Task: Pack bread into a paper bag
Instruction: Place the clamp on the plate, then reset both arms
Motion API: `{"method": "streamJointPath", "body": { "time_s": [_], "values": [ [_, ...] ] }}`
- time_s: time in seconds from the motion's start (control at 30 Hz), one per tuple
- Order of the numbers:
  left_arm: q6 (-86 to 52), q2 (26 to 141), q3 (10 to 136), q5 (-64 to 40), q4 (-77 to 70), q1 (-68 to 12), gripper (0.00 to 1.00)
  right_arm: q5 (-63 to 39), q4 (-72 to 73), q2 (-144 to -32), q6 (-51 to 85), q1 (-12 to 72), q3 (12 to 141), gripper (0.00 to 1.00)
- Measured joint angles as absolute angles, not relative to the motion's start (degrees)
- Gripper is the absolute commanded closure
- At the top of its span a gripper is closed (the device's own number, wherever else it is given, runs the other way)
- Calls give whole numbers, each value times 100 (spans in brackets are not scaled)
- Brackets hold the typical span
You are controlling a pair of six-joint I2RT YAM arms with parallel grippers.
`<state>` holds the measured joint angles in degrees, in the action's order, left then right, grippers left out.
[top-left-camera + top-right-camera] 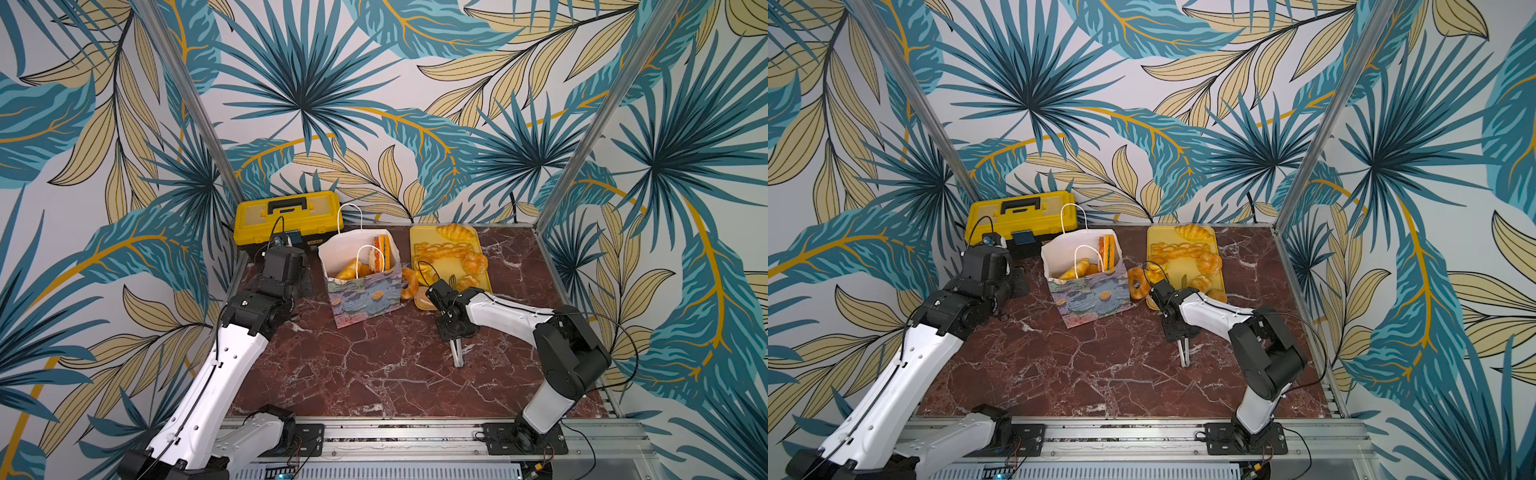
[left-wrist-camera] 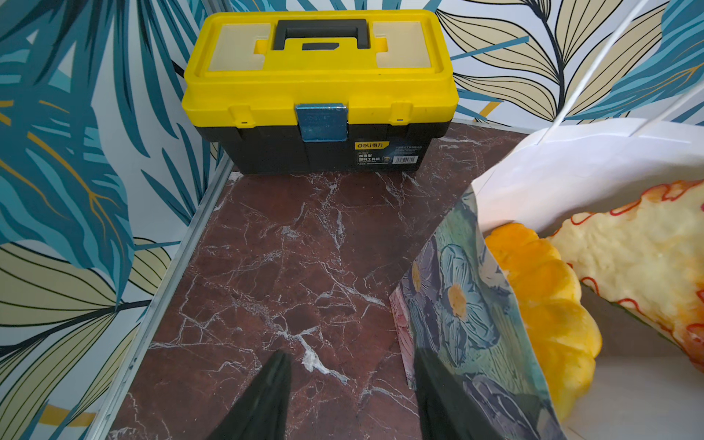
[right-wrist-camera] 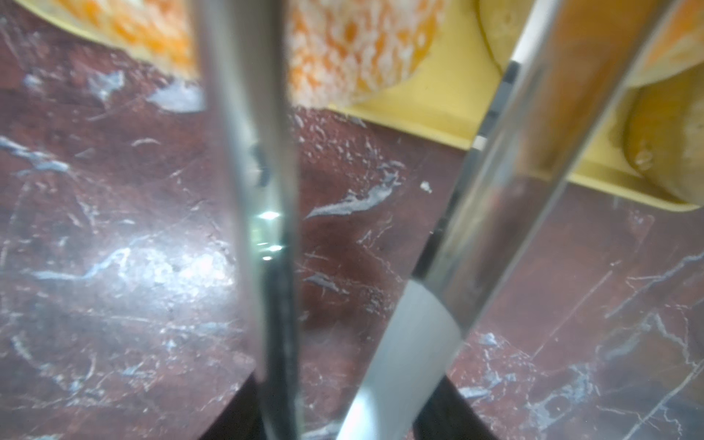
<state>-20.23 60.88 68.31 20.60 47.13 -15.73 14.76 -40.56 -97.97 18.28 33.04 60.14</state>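
Note:
The paper bag (image 1: 365, 299) stands open left of centre, with a sandwich (image 1: 380, 249) and a croissant (image 1: 349, 270) inside. A ring doughnut (image 1: 409, 282) leans on the table beside it. More bread lies on the yellow tray (image 1: 419, 237): a croissant (image 1: 455, 230), a braided loaf (image 1: 440, 251) and a sesame bun (image 3: 362, 49). My right gripper (image 3: 343, 415) is half open around metal tongs (image 1: 457, 355), which point down at the table in front of the tray, their arms spread and empty. My left gripper (image 2: 350, 381) is open beside the bag's painted wall (image 2: 464, 316).
A yellow-and-black toolbox (image 1: 286, 220) stands at the back left corner, behind my left arm. Metal frame posts and patterned walls close in the marble table (image 1: 374, 374) on three sides. A rail with both arm bases runs along the front edge.

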Motion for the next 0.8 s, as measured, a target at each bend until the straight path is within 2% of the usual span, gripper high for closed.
{"method": "streamJointPath", "body": {
  "time_s": [0.23,0.27,0.37,0.5,0.57,0.67,0.7,0.8],
  "values": [
    [-1999,6060,6823,2169,4550,-1573,39,1378,-4119,-9008,1892,3304,6020,36],
    [-1997,6031,6810,2193,4506,-1573,36,1382,-4139,-8838,1909,3306,6034,32],
    [-1964,5846,6681,2300,4235,-1573,25,1505,-4110,-8062,1885,3310,6132,2],
    [-1813,5446,6114,2493,3544,-1573,13,2215,-3461,-6987,1675,3319,6309,1],
    [-1726,5321,5728,2628,3148,-1573,10,2799,-2941,-6788,1468,3319,6324,0],
    [-1570,5295,5092,2832,2504,-1573,6,3671,-1704,-6934,899,3251,6047,1],
    [-1498,5312,4864,2884,2281,-1573,0,3830,-1184,-7070,659,3192,5819,1],
    [-1288,5380,4198,3098,1621,-1573,0,3787,-139,-7417,333,2781,4991,1]
  ]
}}
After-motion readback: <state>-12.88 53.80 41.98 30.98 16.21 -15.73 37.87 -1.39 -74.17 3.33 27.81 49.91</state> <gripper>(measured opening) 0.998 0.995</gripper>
